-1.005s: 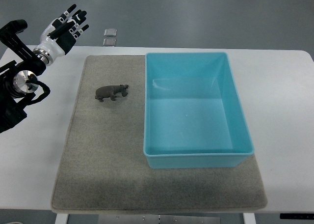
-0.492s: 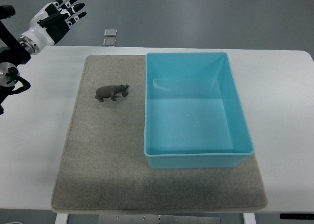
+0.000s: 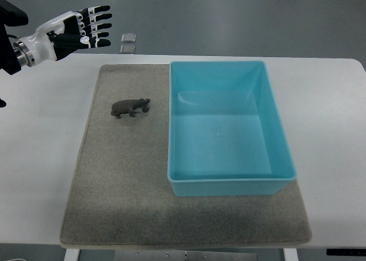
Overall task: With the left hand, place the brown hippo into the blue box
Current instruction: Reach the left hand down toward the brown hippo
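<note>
A small brown hippo (image 3: 130,107) stands on the grey mat (image 3: 120,175), just left of the blue box (image 3: 229,129). The box is an open rectangular tub with nothing inside it. My left hand (image 3: 80,28) hovers above the table's far left corner, well behind and to the left of the hippo. Its fingers are spread, pointing right, and hold nothing. The right arm does not show.
The mat lies on a white table (image 3: 331,112), with the box resting on the mat's right part. Two small square plates (image 3: 128,42) lie on the grey floor beyond the table's far edge.
My left arm has pulled back toward the left edge, and the hand has turned so its fingers point right. The hippo and box have not moved.
</note>
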`<move>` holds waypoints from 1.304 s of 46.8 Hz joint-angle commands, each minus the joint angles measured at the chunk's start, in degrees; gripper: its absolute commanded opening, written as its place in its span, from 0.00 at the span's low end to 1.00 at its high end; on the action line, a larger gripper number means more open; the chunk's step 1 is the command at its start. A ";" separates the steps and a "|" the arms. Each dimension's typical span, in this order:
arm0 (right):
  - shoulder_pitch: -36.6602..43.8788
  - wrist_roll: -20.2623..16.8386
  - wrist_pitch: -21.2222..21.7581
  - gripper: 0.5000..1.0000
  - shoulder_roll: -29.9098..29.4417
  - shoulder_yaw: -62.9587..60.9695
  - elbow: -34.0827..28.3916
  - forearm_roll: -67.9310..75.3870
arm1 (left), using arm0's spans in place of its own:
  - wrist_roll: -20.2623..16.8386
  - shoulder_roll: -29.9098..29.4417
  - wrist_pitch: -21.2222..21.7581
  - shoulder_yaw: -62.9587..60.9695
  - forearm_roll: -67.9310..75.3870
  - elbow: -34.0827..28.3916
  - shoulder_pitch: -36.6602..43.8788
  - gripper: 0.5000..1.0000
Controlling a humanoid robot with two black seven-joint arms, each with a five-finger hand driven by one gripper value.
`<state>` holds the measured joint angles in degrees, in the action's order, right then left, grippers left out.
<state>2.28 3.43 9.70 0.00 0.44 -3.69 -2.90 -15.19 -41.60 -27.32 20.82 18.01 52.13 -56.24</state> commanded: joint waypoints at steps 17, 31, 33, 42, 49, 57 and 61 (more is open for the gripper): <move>0.01 0.00 -0.03 0.87 0.00 0.00 0.00 0.00 | 0.51 -5.25 0.69 -2.36 0.00 5.96 -0.54 0.99; 0.01 0.00 0.06 0.87 0.00 0.00 0.00 0.00 | 2.53 -4.90 0.69 -2.36 7.19 6.05 -1.15 0.97; 0.01 0.00 -0.03 0.87 0.00 0.00 0.00 0.00 | 2.53 -4.64 0.69 -2.36 11.14 6.05 -1.68 0.97; 0.01 0.00 0.06 0.87 0.00 0.00 0.00 0.00 | 2.53 -4.28 1.92 -2.18 26.45 6.40 -2.65 0.97; 0.01 0.00 -0.03 0.87 0.00 0.00 0.00 0.00 | 2.53 -4.28 1.92 -2.45 32.16 9.56 -2.74 0.96; 0.01 0.00 -0.03 0.87 0.00 0.00 0.00 0.00 | 2.53 -4.28 1.92 -2.45 41.65 10.97 -2.83 0.88; 0.01 0.00 0.06 0.87 0.00 0.00 0.00 0.00 | 2.53 -4.28 1.92 -2.45 44.38 10.97 -2.91 0.88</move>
<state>2.28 3.43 9.71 0.00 0.44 -3.69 -2.90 -12.67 -45.94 -25.40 18.38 60.44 63.10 -59.07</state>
